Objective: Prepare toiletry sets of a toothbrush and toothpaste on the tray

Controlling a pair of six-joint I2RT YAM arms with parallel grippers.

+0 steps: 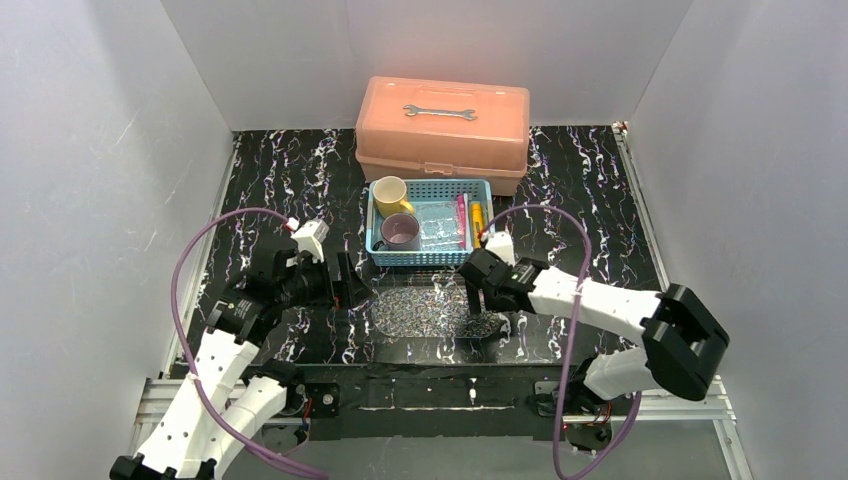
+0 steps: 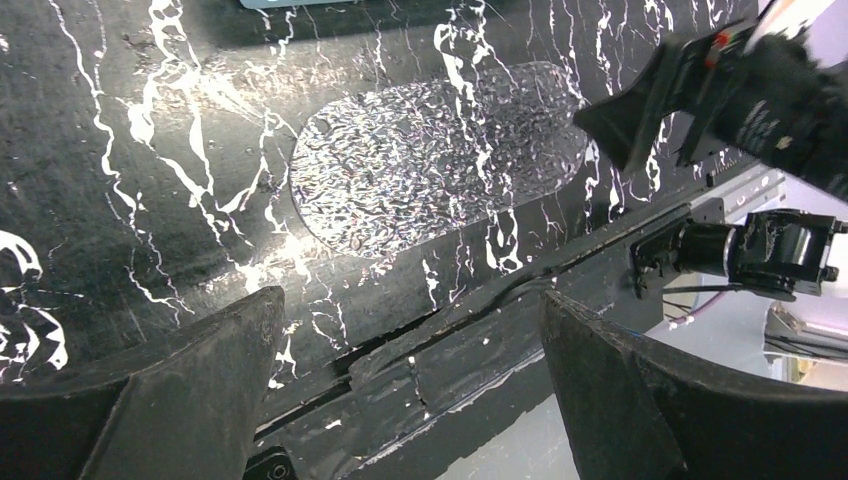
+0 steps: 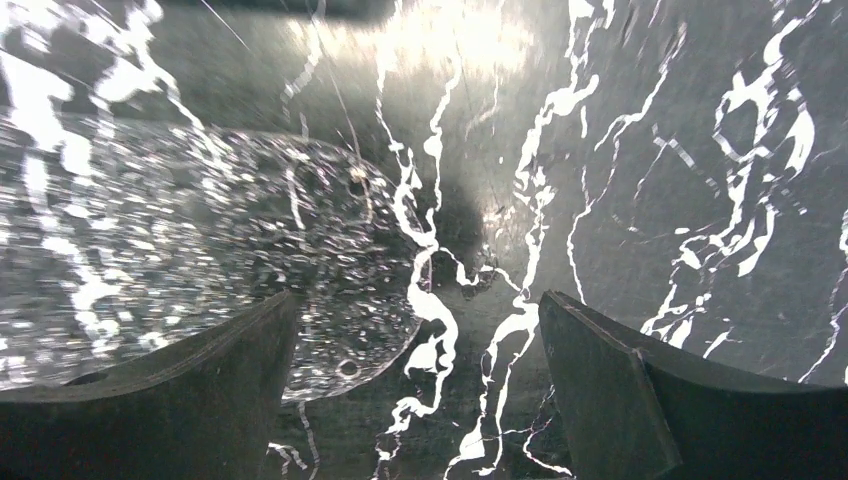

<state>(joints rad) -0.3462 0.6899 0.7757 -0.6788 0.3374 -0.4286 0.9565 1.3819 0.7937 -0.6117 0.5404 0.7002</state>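
Top view: bright, even overhead light, soft shadows | glossy black white-veined marble-pattern surface | right wrist: broad glare top centre; clear glittery plastic tray smeared, blurred toward left edge | left wrist: sharper, tray sparkles, small hot spot lower left; left end effector fingers dark, soft near lens

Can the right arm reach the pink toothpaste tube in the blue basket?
Probably yes: the small magenta-pink tube lies uncovered in the light-blue mesh basket's right end, just beyond the open right tool.
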